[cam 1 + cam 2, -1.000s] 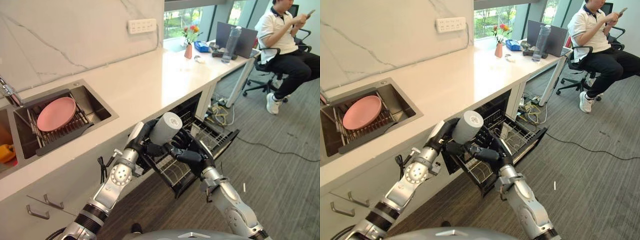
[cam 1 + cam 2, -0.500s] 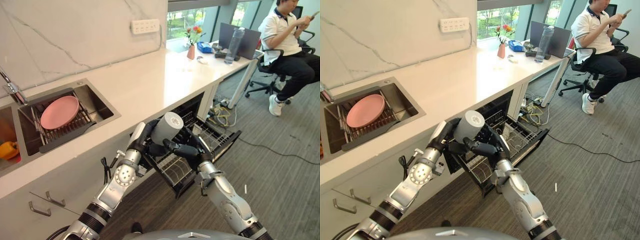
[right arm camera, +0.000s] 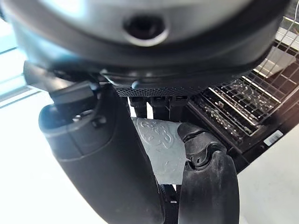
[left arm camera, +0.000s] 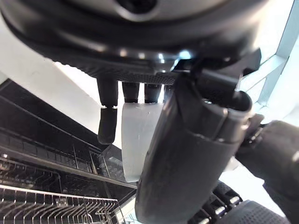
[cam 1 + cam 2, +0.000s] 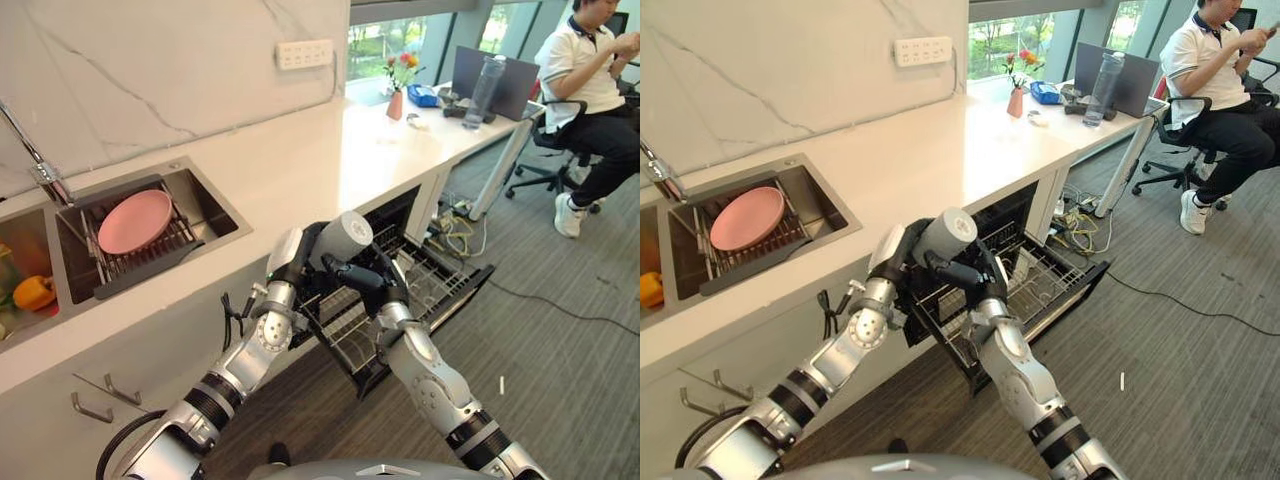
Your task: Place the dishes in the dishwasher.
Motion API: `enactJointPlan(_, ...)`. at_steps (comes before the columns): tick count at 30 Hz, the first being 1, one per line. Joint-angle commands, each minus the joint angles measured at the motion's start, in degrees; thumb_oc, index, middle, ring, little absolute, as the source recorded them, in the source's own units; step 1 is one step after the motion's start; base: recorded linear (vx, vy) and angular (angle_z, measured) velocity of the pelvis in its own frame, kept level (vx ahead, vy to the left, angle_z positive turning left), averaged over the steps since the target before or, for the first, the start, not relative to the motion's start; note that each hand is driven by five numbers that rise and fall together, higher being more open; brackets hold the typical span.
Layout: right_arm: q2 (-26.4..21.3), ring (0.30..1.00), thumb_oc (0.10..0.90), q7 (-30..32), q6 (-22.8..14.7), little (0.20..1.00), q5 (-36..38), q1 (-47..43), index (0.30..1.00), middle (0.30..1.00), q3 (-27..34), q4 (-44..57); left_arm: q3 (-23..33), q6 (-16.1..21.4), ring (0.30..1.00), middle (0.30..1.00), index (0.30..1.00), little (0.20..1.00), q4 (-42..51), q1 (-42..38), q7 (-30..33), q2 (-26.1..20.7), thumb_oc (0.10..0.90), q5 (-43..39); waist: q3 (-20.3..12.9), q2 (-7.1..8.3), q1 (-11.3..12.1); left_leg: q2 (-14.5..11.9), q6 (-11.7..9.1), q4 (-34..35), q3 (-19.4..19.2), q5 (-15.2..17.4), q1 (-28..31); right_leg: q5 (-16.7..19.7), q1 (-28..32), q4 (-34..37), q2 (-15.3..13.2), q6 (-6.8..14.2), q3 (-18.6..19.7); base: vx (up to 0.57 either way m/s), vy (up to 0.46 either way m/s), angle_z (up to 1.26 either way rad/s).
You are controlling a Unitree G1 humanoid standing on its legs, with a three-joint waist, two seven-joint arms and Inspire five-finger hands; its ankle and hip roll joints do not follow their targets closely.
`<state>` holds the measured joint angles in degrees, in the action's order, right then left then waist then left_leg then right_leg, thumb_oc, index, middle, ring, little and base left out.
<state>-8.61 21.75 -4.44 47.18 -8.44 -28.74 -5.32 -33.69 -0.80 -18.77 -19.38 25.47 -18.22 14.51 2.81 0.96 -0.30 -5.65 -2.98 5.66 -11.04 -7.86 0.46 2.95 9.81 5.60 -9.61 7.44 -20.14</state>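
A pale grey cup (image 5: 345, 235) lies on its side in the air in front of the open dishwasher. My left hand (image 5: 300, 250) is shut on it; its wrist view has the cup (image 4: 140, 140) between the thumb and the fingers (image 4: 108, 126). From the other side my right hand (image 5: 375, 285) reaches in with straight fingers under and against the cup. In the right wrist view the cup (image 3: 161, 144) sits between the thumb (image 3: 107, 163) and the fingers. The pulled-out wire rack (image 5: 440, 285) lies just below and to the right. A pink plate (image 5: 135, 220) rests in the sink rack.
The white counter (image 5: 300, 150) runs along the left, with the sink (image 5: 210, 205) set into it and an orange thing (image 5: 35, 292) at the sink's far left. A vase of flowers (image 5: 398, 95), a laptop and a bottle stand farther back. A seated person (image 5: 595, 90) is at the far right.
My right hand's fingers have stayed straight and against the cup. The left hand keeps its hold. The whole picture has shifted, so the camera moved.
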Motion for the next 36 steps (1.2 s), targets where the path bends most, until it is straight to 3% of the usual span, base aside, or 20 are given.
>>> enactJointPlan(1, 7.6, 0.9, 0.8, -3.4, -6.7, 0.9, 1.1, -10.6, 0.9, 0.9, -3.3, 6.0, -3.9, 3.6, 0.3, 0.3, 0.3, 0.3, 0.0, -11.7, 1.7, 3.4, 0.4, 4.8, 1.1, -0.83, 1.4, -1.7, -2.6, -0.7, 0.2, 7.2, 4.3, 0.8, -4.0, -0.8, -2.8, 3.2, -1.6, 0.0, 0.0, 0.0)
enactJointPlan(6, 11.8, 0.9, 0.8, 0.3, -9.8, 0.9, 1.7, -14.6, 0.9, 0.9, -3.5, 3.3, -7.6, 3.9, 0.3, 0.3, 0.3, 0.3, -1.0, -12.4, 2.7, 5.3, 0.4, 4.7, 1.3, -1.09, 2.2, -1.6, -2.5, -0.7, 0.9, 7.0, 3.9, 1.0, -4.1, -0.8, -3.0, 3.2, -2.3, 0.0, -0.003, 0.04)
enactJointPlan(12, 13.5, 0.9, 0.8, 2.6, -11.9, 0.9, 2.1, -16.4, 0.9, 0.9, -3.0, 1.8, -9.1, 3.9, 0.3, 0.3, 0.3, 0.3, -2.1, -13.9, 3.7, 6.3, 0.4, 3.7, 1.6, -1.27, 2.6, -1.5, -2.5, -0.7, 1.2, 6.9, 3.4, 1.0, -4.2, -0.8, -3.2, 3.2, -2.7, 0.0, 0.0, 0.02)
enactJointPlan(13, 13.8, 0.618, 0.612, 3.1, -12.2, 0.618, 2.2, -16.5, 0.618, 0.618, -2.8, 1.5, -9.3, 3.9, 0.3, 0.3, 0.3, 0.3, -2.3, -14.0, 3.9, 6.5, 0.4, 3.6, 1.6, -1.32, 2.7, -1.5, -2.5, -0.7, 1.2, 6.9, 3.4, 1.0, -4.2, -0.8, -3.2, 3.2, -2.8, 0.0, 0.0, 0.0)
enactJointPlan(14, 14.1, 0.425, 0.483, 3.5, -12.6, 0.425, 2.5, -16.7, 0.425, 0.425, -2.7, 1.3, -9.6, 3.9, 0.3, 0.3, 0.3, 0.3, -2.5, -14.2, 3.9, 6.7, 0.4, 3.5, 1.6, -1.31, 2.8, -1.5, -2.5, -0.7, 1.3, 6.9, 3.4, 1.1, -4.2, -0.7, -3.2, 3.3, -2.8, 0.0, 0.0, 0.0)
enactJointPlan(15, 14.4, 0.3, 0.4, 4.0, -12.9, 0.3, 2.7, -17.0, 0.3, 0.3, -2.6, 1.0, -10.0, 3.8, 0.3, 0.3, 0.3, 0.3, -2.7, -14.5, 4.1, 6.8, 0.4, 3.4, 1.6, -1.33, 2.8, -1.5, -2.5, -0.7, 1.4, 6.9, 3.3, 1.1, -4.2, -0.8, -3.3, 3.3, -2.9, 0.0, -0.004, 0.03)
enactJointPlan(35, 16.4, 0.3, 0.4, 11.4, -17.2, 0.3, 1.4, -19.2, 0.3, 0.3, 0.7, 0.5, -12.6, 3.1, 0.3, 0.3, 0.3, 0.3, -5.3, -16.7, 6.3, 8.6, 0.4, 3.1, 1.4, -1.26, 3.2, -1.5, -2.3, -0.7, 1.9, 7.6, 4.0, 0.6, -3.5, -0.9, -3.1, 3.1, -3.4, 0.0, 0.001, 0.02)
enactJointPlan(36, 16.6, 0.3, 0.4, 11.8, -18.0, 0.3, 1.8, -19.4, 0.3, 0.3, 1.4, 0.9, -12.8, 3.4, 0.486, 0.486, 0.486, 0.486, -5.3, -16.6, 6.0, 8.7, 0.524, 2.5, 1.1, -1.34, 3.3, -1.7, -2.3, -0.7, 1.9, 7.6, 4.4, 0.3, -3.2, -1.0, -3.0, 3.0, -3.4, 0.0, 0.0, 0.0)
